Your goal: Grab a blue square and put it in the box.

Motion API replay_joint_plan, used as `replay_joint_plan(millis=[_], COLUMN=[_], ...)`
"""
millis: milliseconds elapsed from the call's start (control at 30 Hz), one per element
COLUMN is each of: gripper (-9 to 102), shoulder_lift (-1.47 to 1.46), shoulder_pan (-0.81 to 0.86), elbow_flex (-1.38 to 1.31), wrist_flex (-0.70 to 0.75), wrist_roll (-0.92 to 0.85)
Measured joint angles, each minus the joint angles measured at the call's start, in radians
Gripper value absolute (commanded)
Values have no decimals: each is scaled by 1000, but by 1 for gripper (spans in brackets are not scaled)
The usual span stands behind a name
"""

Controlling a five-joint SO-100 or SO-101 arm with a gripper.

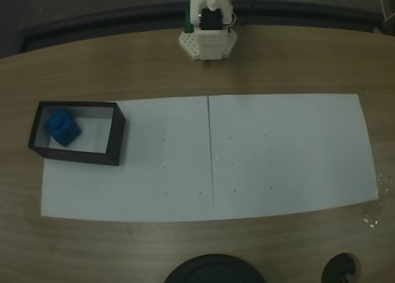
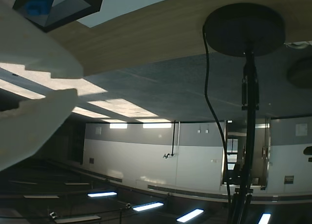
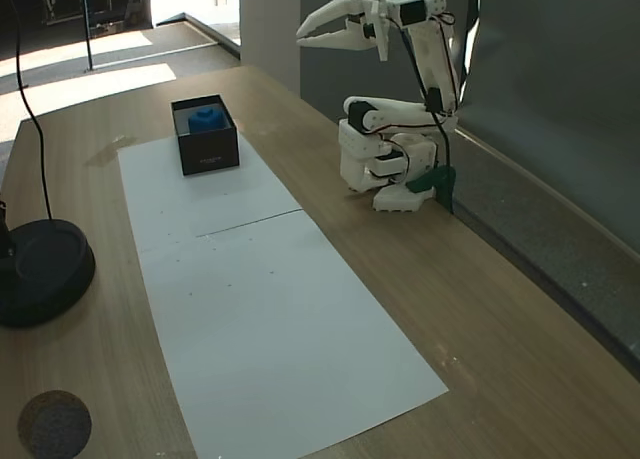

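1. Nearest the lens in a fixed view sits a round black stand base [image 1: 215, 270] at the near edge of the wooden table [image 1: 296, 61], with a smaller dark round disc [image 1: 340, 269] just to its right.
2. Two white paper sheets [image 1: 284, 153] lie side by side across the middle of the table, meeting at a seam.
3. At the left end of the paper stands the low rectangular black-walled box with a white inside [image 1: 117, 135].
4. Inside it, towards the left wall, rests the small bright blue square block [image 1: 62, 127], tilted on a corner; in the other fixed view it shows as a blue lump in the box at the far end of the paper.
5. At the far edge, the white arm's base [image 1: 207, 44] is fixed to the table, well apart from the box.
6. Folded back and raised high, the arm carries the white two-finger gripper [image 3: 305, 36] pointing left in that fixed view; its jaws stand slightly apart and hold nothing.
7. White gripper fingers [image 2: 29, 121] fill the left side of the wrist view, with the box and block at the upper left corner.
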Motion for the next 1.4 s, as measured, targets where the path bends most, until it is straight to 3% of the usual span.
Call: replay_joint_plan(millis=[400,633,1100,1400], gripper=[0,0,0,0], shoulder_lift=[66,66,66,66], shoulder_pan=[-2,87,80,81], elbow_flex=[509,790,1026,982], wrist_flex=[-341,-468,-468,-158], wrist_roll=[2,2,8,8])
